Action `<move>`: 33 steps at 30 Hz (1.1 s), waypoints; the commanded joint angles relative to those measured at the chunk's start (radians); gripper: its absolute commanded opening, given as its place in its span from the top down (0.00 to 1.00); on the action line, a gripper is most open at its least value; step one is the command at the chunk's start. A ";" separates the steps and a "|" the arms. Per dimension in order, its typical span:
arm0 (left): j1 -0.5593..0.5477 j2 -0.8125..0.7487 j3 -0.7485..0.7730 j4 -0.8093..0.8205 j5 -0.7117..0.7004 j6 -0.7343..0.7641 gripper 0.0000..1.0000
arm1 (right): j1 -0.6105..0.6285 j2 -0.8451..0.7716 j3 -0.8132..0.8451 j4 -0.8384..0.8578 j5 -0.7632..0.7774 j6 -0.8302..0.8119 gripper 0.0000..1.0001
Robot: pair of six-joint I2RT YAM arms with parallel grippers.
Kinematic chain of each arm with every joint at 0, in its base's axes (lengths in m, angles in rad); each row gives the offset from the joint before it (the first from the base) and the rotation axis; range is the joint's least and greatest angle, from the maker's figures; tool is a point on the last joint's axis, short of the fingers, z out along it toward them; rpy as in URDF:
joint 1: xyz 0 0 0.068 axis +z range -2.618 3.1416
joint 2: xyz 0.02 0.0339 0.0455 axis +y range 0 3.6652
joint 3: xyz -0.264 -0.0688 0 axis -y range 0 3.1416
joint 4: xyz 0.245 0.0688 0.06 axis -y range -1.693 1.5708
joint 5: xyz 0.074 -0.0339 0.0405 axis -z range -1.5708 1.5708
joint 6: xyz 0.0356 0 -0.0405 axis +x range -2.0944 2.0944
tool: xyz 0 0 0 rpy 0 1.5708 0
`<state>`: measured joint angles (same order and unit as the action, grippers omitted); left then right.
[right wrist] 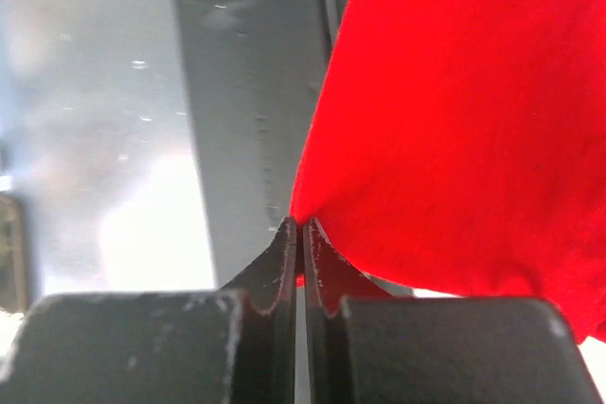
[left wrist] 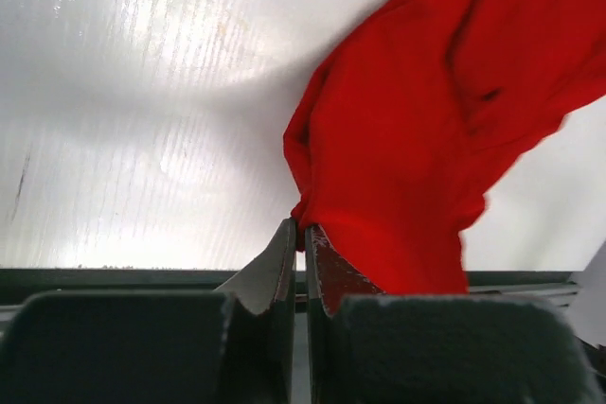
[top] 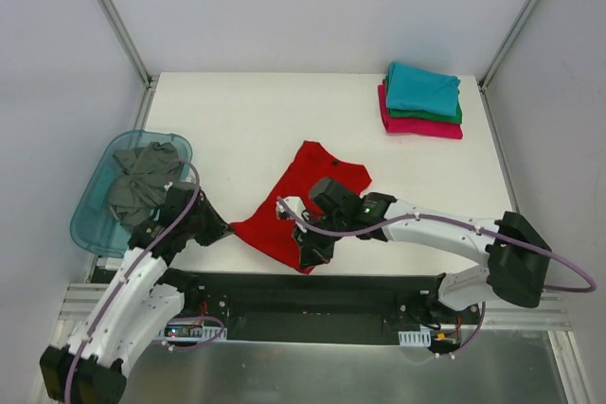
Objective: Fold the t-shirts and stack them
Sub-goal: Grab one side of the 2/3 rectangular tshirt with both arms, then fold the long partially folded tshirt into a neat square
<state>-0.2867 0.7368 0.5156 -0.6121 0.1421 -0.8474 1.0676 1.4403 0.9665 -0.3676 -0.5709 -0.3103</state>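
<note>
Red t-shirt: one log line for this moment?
left gripper: shut on red t-shirt | right gripper: shut on red t-shirt | stack: far right | grey shirt: in tub

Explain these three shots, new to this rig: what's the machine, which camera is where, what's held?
Two white robot arms are bolted at the near edge of a white table. The wide picture looks down from above and behind them; each close-up comes from a camera on one wrist. The left pincer and the right pincer are each shut on an edge of the crumpled bright red cloth t-shirt. Far right sits a folded stack: teal t-shirt on green t-shirt on pink t-shirt. The translucent blue plastic tub at left holds a dark grey t-shirt.
</note>
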 commanded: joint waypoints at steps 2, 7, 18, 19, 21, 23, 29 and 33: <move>0.006 -0.226 0.104 -0.238 -0.107 -0.033 1.00 | 0.057 -0.130 -0.052 0.194 -0.198 0.276 1.00; 0.006 -0.220 0.205 -0.261 -0.075 -0.019 1.00 | 0.069 -0.228 -0.087 0.239 -0.160 0.372 0.99; 0.004 0.022 0.374 -0.014 0.039 0.011 1.00 | -0.096 -0.374 -0.150 0.177 -0.037 0.405 1.00; 0.003 0.051 0.383 0.009 0.040 0.018 1.00 | -0.118 -0.377 -0.155 0.171 -0.034 0.410 0.99; 0.000 0.103 0.396 0.058 0.048 0.021 1.00 | -0.171 -0.380 -0.172 0.162 -0.034 0.412 1.00; -0.006 0.162 0.406 0.109 0.062 0.019 1.00 | -0.216 -0.389 -0.189 0.160 -0.026 0.413 1.00; -0.087 0.364 0.483 0.219 0.004 0.010 1.00 | -0.328 -0.396 -0.239 0.160 -0.011 0.419 0.99; -0.114 0.511 0.570 0.235 -0.022 0.025 1.00 | -0.394 -0.383 -0.265 0.164 -0.003 0.425 0.99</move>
<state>-0.3874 1.1534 0.9794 -0.4744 0.1833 -0.8482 0.7185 1.0718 0.7185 -0.1917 -0.5770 0.0971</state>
